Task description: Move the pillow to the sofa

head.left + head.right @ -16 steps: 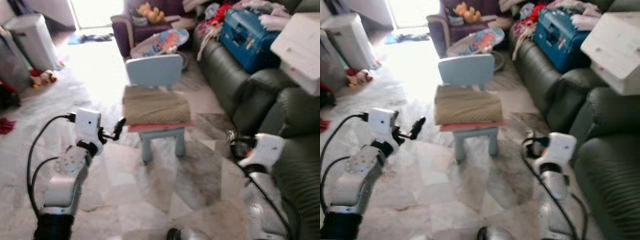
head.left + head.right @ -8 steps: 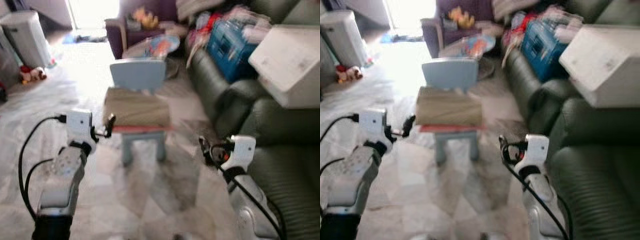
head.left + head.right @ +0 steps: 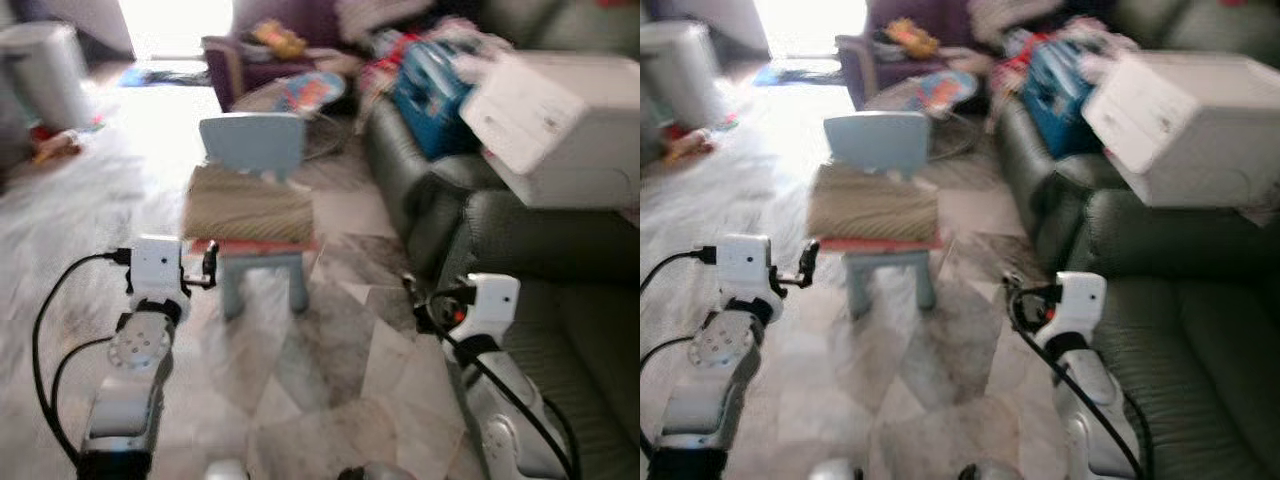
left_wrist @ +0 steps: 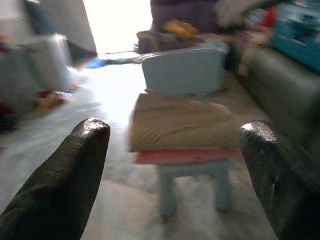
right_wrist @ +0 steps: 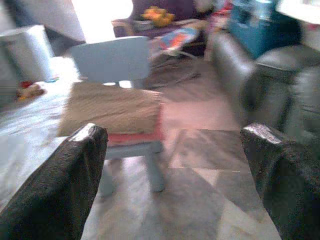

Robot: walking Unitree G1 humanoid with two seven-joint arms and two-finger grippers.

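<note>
A tan quilted pillow (image 3: 248,203) lies on the red seat of a small pale-blue child's chair (image 3: 250,143) standing on the marble floor ahead. My left gripper (image 3: 208,268) is open, held just short of the chair's left front corner and apart from the pillow. In the left wrist view the pillow (image 4: 182,125) shows between the wide-spread fingers (image 4: 75,170). My right gripper (image 3: 418,300) is open, to the right of the chair and beside the dark green sofa (image 3: 560,330). The right wrist view shows the pillow (image 5: 112,107) ahead, past its fingers (image 5: 70,175).
A white box (image 3: 555,125) rests on the sofa's arm, with a blue suitcase (image 3: 430,80) and heaped clothes further back. A purple armchair (image 3: 250,50) stands behind the chair. A white appliance (image 3: 40,70) stands at the far left. Pictures are blurred.
The whole picture has shifted as I walk, and the chair now sits further left. My right arm has moved forward. Both grippers stay open.
</note>
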